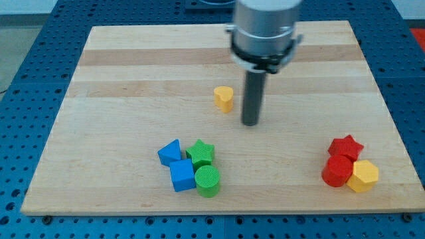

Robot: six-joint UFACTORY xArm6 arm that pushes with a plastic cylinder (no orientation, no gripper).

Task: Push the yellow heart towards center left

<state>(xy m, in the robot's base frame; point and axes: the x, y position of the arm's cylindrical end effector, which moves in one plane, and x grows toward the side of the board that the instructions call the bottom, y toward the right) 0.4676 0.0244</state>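
Wooden desk [119, 60]: pale planked board, lying on a blue perforated base [26, 79].

Arm [264, 30]: grey cylindrical body entering from the view's top, ending in a straight dark rod. There are no jaws on this rig, so nothing is clenched or grasped. My tip [250, 123] sits near the desk's middle, just to the view's right of the yellow heart and slightly lower in the view. A narrow gap appears to separate them, though contact cannot be ruled out from this angle.

Lower-left cluster, well apart from my tip: blue cube [181, 176], green cylinder [207, 181], green star [200, 153] and a blue block [170, 152], apparently a triangle. All four are packed together, touching or nearly so.

Lower-right cluster, near the desk's right edge: red star [346, 147] at the top, red cylinder-like block [337, 171] below it, yellow hexagon [364, 176] against the latter's right side.

Yellow heart [224, 97]: stands alone, a little above the desk's centre, apart from both clusters.
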